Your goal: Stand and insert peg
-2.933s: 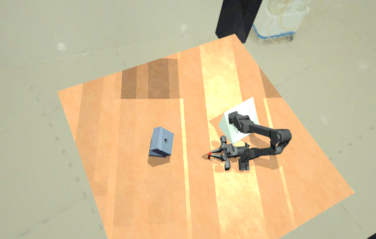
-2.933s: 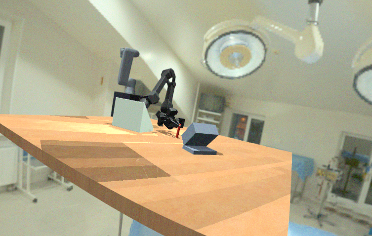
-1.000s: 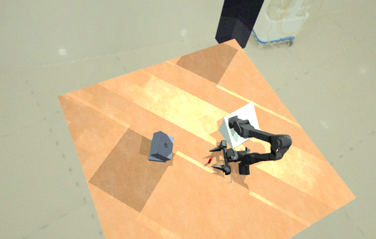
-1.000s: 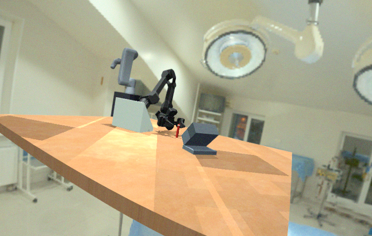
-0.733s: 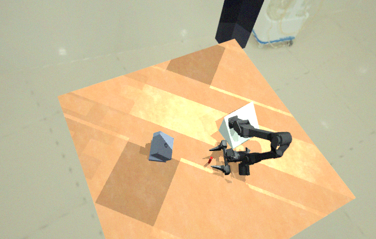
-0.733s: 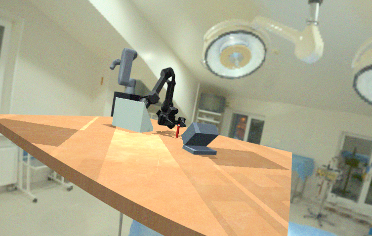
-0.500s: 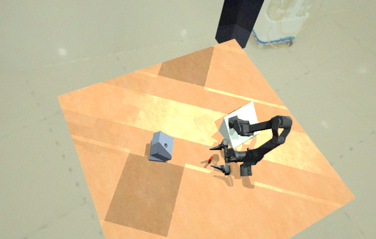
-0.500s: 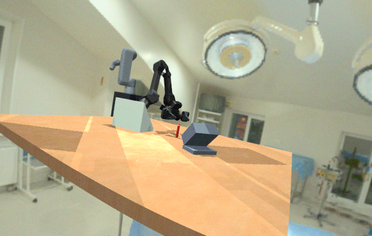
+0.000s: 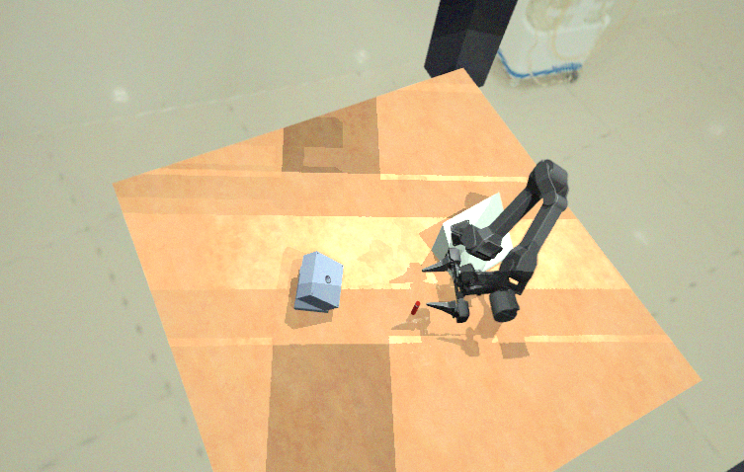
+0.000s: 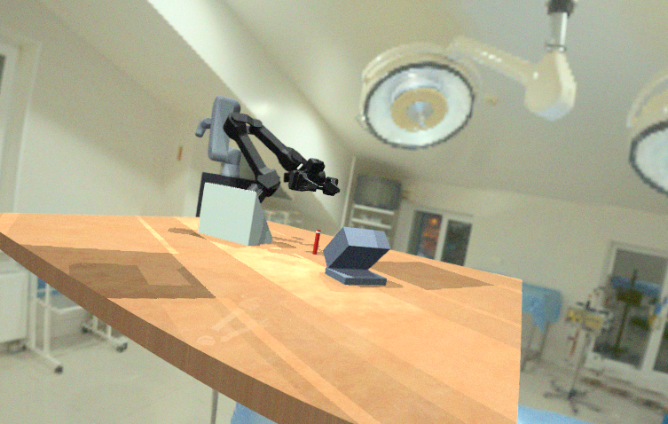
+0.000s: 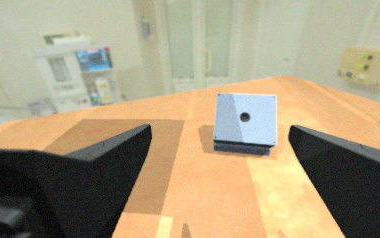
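The red peg (image 9: 414, 308) (image 10: 316, 243) stands upright on the table (image 9: 216, 252) (image 10: 284, 316), with its white band near the top; it is out of the wrist view. My gripper (image 9: 425, 286) (image 10: 334, 187) (image 11: 218, 131) is wide open and empty, raised above the table and higher than the peg's top. In the top view the peg shows just beyond the fingertips, on the panel side. The blue-grey sloped panel (image 9: 318, 279) (image 10: 359, 238) (image 11: 229, 120) sits on its base further out. Its face has one dark, empty hole (image 9: 328, 278) (image 11: 245, 117), seen between the fingers in the wrist view.
A pale green-white wedge-shaped block (image 9: 483, 211) (image 10: 225, 213) stands beside the arm, partly under it in the top view. A grey arm-like device (image 10: 218, 131) stands behind it. Shadows and light stripes cross the table.
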You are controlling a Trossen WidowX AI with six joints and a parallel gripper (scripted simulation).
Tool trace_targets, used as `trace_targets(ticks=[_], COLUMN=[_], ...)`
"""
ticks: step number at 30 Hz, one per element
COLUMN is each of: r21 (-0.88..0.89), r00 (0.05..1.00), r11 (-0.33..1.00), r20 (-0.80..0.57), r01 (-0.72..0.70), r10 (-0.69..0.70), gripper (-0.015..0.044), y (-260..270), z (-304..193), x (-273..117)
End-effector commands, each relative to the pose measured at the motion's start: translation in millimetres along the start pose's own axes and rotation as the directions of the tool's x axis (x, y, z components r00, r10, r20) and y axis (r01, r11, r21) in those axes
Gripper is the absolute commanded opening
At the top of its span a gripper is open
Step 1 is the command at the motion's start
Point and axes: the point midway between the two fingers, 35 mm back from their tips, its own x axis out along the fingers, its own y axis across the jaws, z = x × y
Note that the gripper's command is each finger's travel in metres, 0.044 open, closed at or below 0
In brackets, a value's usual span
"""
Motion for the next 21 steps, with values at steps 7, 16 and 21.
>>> trace_targets(ticks=[7, 16, 21], r21=[-0.103, -0.301, -0.388], r00=[0.998, 0.954, 0.901], r11=[0.994, 0.947, 0.913], r20=[-0.055, -0.233, -0.338], r01=[0.029, 0.112, 0.130], r10=[-0.035, -0.187, -0.272], gripper=[0.0440, 0.0440, 0.0440], y=[-8, -17, -22], z=[4, -16, -28], x=[0, 9, 12])
